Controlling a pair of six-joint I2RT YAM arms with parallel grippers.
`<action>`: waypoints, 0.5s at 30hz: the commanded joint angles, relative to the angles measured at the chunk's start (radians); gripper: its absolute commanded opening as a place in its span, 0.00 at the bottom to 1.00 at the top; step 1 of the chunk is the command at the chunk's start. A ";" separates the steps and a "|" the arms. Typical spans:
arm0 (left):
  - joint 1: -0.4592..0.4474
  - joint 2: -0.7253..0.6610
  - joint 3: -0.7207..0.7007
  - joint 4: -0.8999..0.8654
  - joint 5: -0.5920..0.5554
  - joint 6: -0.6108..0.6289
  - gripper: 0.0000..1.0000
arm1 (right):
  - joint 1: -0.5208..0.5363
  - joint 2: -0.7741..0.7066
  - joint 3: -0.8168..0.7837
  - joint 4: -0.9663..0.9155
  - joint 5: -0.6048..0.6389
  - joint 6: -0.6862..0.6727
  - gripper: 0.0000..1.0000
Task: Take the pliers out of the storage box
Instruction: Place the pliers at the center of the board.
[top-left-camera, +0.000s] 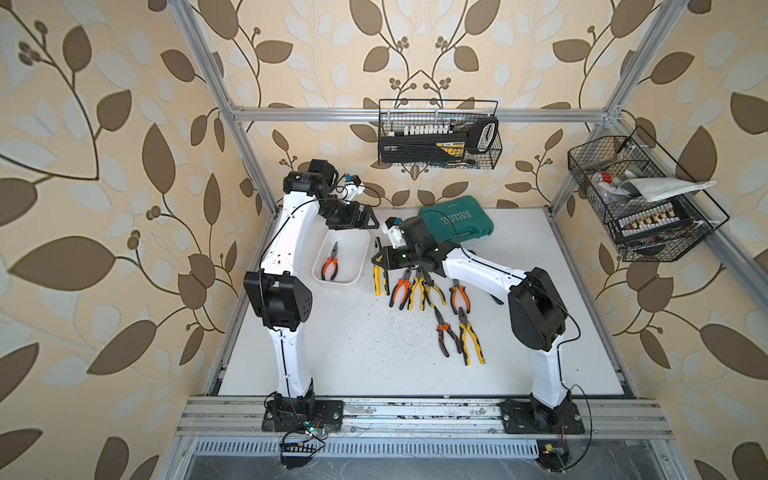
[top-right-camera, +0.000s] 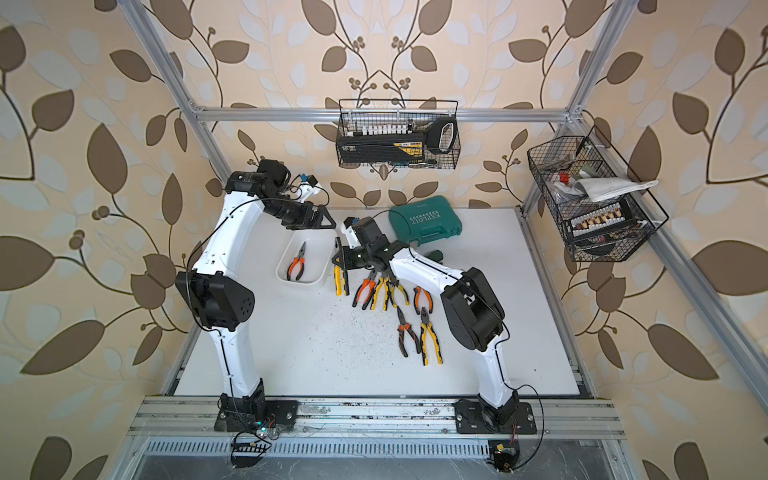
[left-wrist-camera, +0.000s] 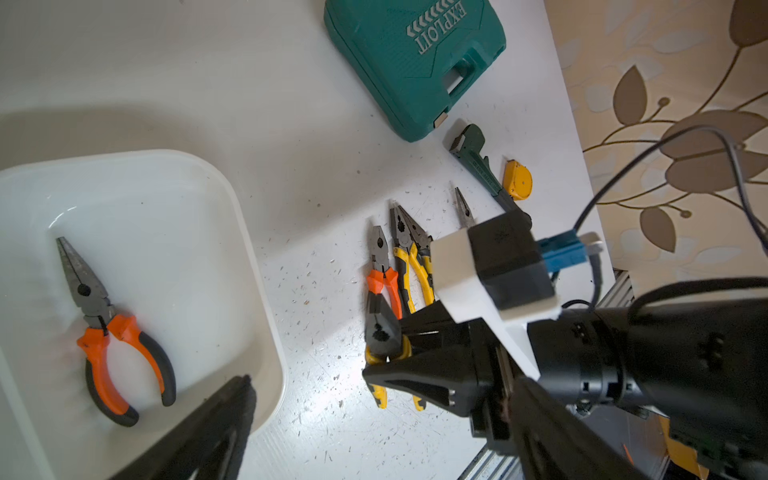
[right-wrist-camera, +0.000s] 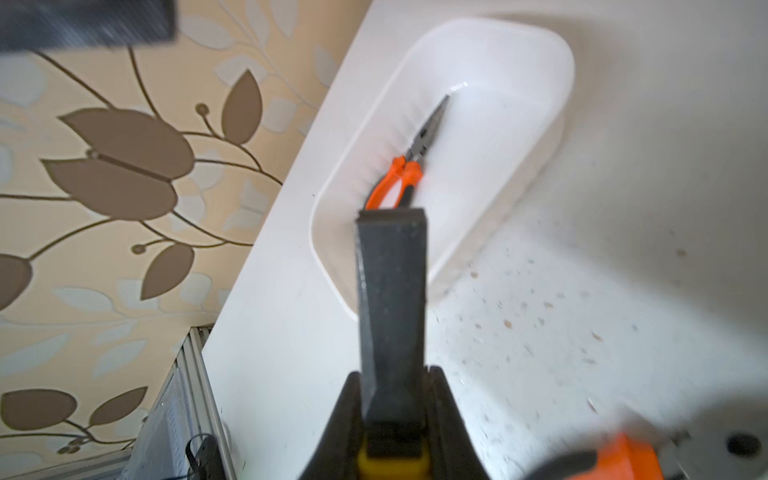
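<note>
My right hand (top-left-camera: 379, 266) pinches yellow pliers (top-left-camera: 378, 284) just at three o'clock of the box (top-left-camera: 351, 255); orange pliers (top-left-camera: 331, 266) (needle-nosed) lie inside it; my left hand (top-left-camera: 369, 218) hangs spread over its twelve o'clock end

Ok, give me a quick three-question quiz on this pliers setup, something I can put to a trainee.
1. How many pliers lie in the storage box?
2. True or false: the right hand is shut on the yellow-handled pliers.
3. Which hand holds nothing?

Key:
1. One: the orange-handled pliers.
2. True.
3. The left hand, which is open.
</note>
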 joint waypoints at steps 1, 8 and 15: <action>-0.001 -0.076 -0.045 0.048 0.106 0.113 0.99 | -0.039 -0.160 -0.106 0.038 -0.038 0.005 0.08; -0.039 -0.135 -0.212 0.149 0.235 0.238 0.99 | -0.162 -0.423 -0.418 -0.044 -0.084 -0.006 0.07; -0.165 -0.179 -0.353 0.250 0.265 0.290 0.99 | -0.377 -0.640 -0.572 -0.340 -0.148 -0.176 0.06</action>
